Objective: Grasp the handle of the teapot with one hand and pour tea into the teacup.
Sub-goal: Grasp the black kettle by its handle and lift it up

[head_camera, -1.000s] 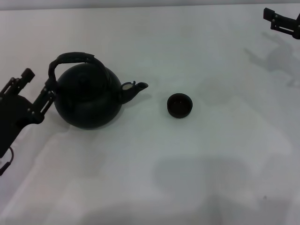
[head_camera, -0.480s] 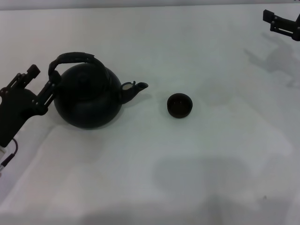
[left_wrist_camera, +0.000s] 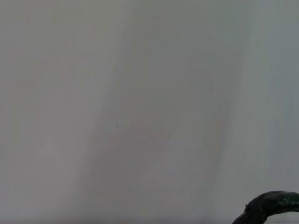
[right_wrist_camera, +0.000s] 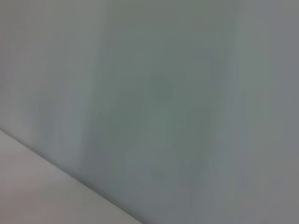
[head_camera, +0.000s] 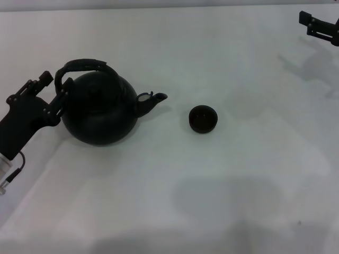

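The large matte-black round teapot (head_camera: 100, 108) was stood upright on the white table (head_camera: 212, 201), spout aimed at the small black bowl-shaped teacup (head_camera: 203, 119) nearby, with the left gripper (head_camera: 50, 94) spread, ungrasping, beside the dark arched handle (head_camera: 79, 67), presumably staged for grasping; the right gripper (head_camera: 318, 26) was parked far off, fingers open.

White table (head_camera: 238, 201) bearing teapot (head_camera: 100, 114) and teacup (head_camera: 203, 119)

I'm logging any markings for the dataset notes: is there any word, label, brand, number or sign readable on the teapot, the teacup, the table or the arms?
None: no readable text in any view.
teapot: plain matte black, no marking visible.
teacup: plain black, no marking visible.
table: bare white, no print.
left tool and right tool: dark, no legible label.
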